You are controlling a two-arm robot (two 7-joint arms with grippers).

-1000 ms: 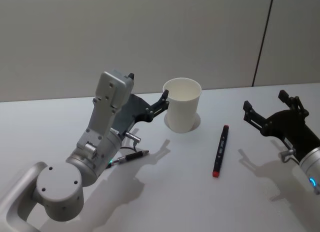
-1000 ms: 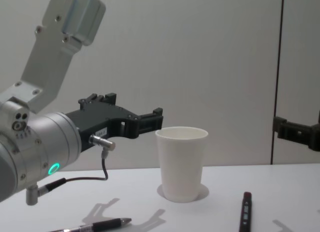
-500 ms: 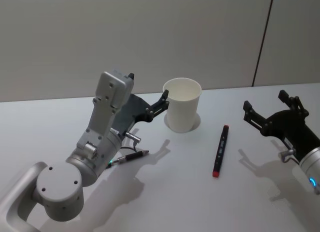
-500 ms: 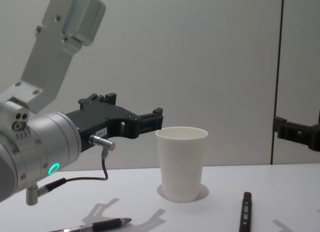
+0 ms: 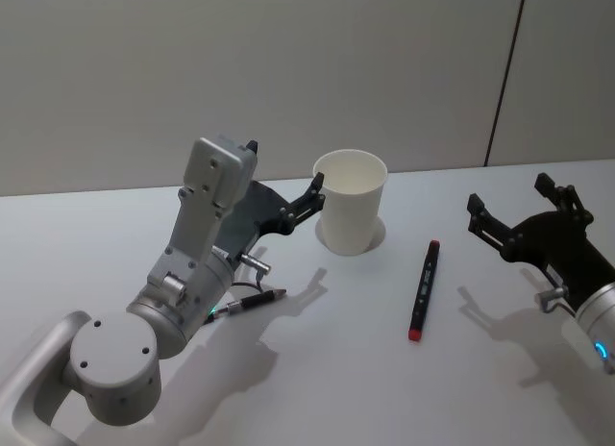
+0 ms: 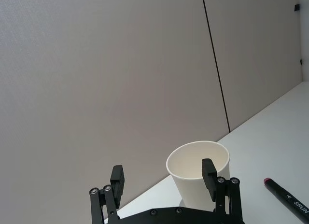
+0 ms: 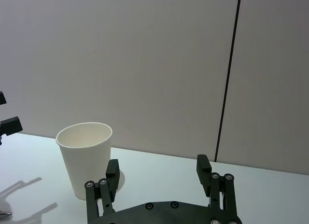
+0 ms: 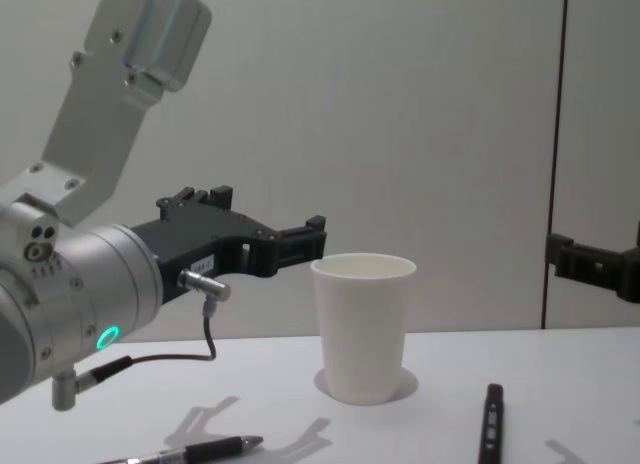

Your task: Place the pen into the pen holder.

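Surface [image 5: 317,393] w/ L tool [image 6: 162,173] & R tool [image 7: 157,165] above it, both wide open, empty.
L tool hovers just beside rim of pen holder [image 5: 350,204], which stands upright; R tool well apart on the right; red-tipped pen [image 5: 423,288] flat on surface betw. them; 2nd pen [image 5: 248,303] by L arm [image 5: 192,263].

"SRUN" on the pen [image 6: 287,199]

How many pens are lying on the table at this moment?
2. A black and red pen lies on the table to the right of the white cup. A thinner dark pen lies left of the cup, beside the left arm, which could hide another.
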